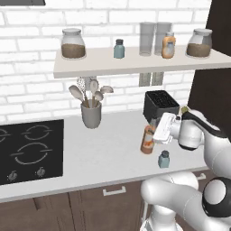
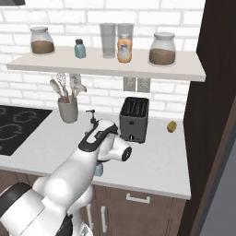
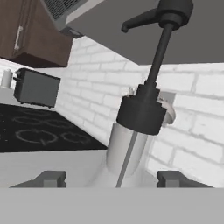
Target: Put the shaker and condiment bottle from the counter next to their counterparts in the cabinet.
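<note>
Orange-brown glass marks the bottle [image 1: 148, 140], which stands upright on the pale counter [image 1: 103, 158] in front of the black toaster [image 1: 160, 105]. The gripper [image 1: 154, 135] has reached it from the side. In the hand view the black pump spout [image 3: 154, 65] rises right between the two dark fingertips [image 3: 51, 178], which sit on either side of the bottle. The jaws look partly drawn in around the body, so the hand is probably pinching the bottle, though the contact itself is hidden behind the white wrist and I cannot be sure. The bottle's base appears to be still on the counter.

Just beside it, nearer the counter's front edge, stands the small blue-grey shaker [image 1: 164, 159], untouched.

Above, the long pale shelf [image 1: 135, 63] holds the counterparts: a twin shaker [image 1: 119, 48] toward the left and a squat orange bottle [image 1: 168, 45] toward the right, next to two clear tumblers [image 1: 147, 39]. Brown-filled jars [image 1: 72, 43] stand at each end. There is bare shelf beside both counterparts.

As a judgement, the task is at its start. Neither item has gone up yet. The bottle needs lifting and setting beside the squat orange one, and then the shaker needs the same trip to its twin.
</note>
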